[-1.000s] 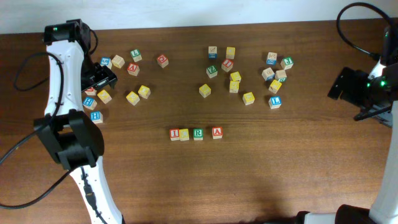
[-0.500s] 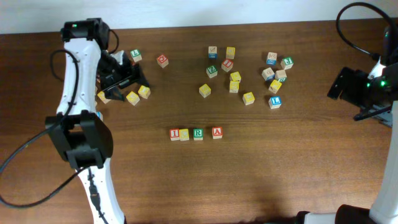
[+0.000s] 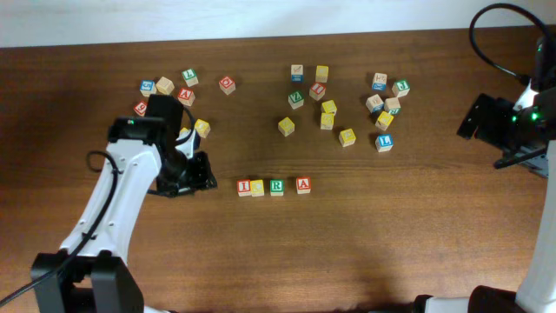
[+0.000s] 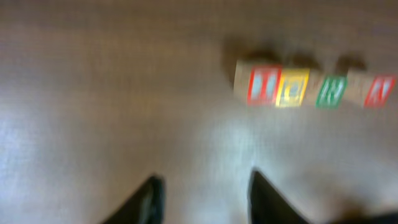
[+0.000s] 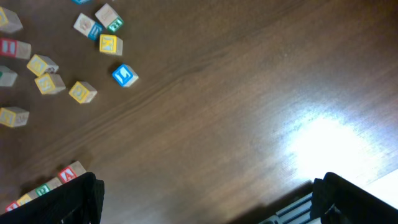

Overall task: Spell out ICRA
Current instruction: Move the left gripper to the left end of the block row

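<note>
Four blocks stand in a row mid-table: red I (image 3: pixel 244 186), a yellow block (image 3: pixel 258 187), green R (image 3: pixel 276 186) and red A (image 3: pixel 302 184). My left gripper (image 3: pixel 205 174) hovers just left of the row, apart from it. The left wrist view is blurred but shows the red I (image 4: pixel 261 86), the yellow block (image 4: pixel 292 88), green R (image 4: pixel 331 91) and red A (image 4: pixel 377 91) ahead. The left gripper (image 4: pixel 204 193) has its fingers apart over bare wood. My right gripper (image 3: pixel 476 120) rests at the far right, and its wrist view shows the gripper (image 5: pixel 211 202) open wide and empty.
Loose letter blocks lie in three groups along the back: a left group (image 3: pixel 165 87), a middle group (image 3: pixel 317 104) and a right group (image 3: pixel 387 100). A blue block (image 3: pixel 384 142) sits at the right group's front, also in the right wrist view (image 5: pixel 125 74).
My left arm swung from the back-left block group forward and right, and is still moving beside the row. Its jaws narrowed on the way. The right arm stayed put.
</note>
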`<state>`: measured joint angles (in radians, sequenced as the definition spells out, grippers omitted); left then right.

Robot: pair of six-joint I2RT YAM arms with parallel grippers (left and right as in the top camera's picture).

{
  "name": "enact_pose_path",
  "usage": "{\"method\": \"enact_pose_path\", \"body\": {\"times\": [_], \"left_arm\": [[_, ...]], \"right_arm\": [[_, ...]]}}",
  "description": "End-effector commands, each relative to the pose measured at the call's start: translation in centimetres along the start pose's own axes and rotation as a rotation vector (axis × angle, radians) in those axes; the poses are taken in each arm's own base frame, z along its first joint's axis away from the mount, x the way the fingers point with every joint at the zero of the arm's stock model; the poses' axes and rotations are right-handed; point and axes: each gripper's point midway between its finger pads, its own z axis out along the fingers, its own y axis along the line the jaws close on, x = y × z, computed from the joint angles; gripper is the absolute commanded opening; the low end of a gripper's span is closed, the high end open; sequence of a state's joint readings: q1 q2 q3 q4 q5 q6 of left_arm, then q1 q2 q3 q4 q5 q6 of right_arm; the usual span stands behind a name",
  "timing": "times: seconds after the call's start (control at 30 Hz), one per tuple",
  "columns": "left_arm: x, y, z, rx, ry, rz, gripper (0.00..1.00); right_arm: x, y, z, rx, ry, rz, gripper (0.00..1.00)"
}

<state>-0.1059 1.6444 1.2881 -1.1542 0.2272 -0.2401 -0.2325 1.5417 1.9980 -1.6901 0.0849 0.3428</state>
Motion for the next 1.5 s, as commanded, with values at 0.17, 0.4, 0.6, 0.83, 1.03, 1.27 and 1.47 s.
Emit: {"method": "enact_pose_path", "body": {"times": [0.17,0.4,0.6,0.83,1.03,1.27,1.47], "left_arm": [[-0.6,1.5,4.4,-0.012,-0.071,-0.076,0.0],[-1.6,1.6,5.4,-0.063,-0.121,-0.039,0.0],[-1.2,1.3,8.6,-0.176,-0.081,0.006,0.0],[-2.8,0.1,11.1,-0.156,-0.112,0.048,0.0],[-1.7,-4.1,13.0,-0.131,-0.113,0.176,0.0],[-1.0,-5.1,13.2,-0.098,-0.093,0.185,0.0],[-0.6,-5.2,13.2,-0.085,-0.075,0.132,0.0]], "right_arm": [[0.0,-0.1,-0.1,-0.005,-0.002,0.008,0.98],[-0.6,-0.4,-0.1,0.019,-0.031,0.009,0.98],[-1.7,0.0,-0.1,0.002,-0.077,0.018,0.98],[-3.1,1.8,-0.3,-0.095,-0.123,0.019,0.98],[-0.6,3.1,3.5,-0.115,0.086,-0.056,0.89],[5.4,7.6,11.3,-0.251,0.339,-0.208,0.74],[12.0,13.5,16.8,-0.321,0.394,-0.335,0.56]]}}
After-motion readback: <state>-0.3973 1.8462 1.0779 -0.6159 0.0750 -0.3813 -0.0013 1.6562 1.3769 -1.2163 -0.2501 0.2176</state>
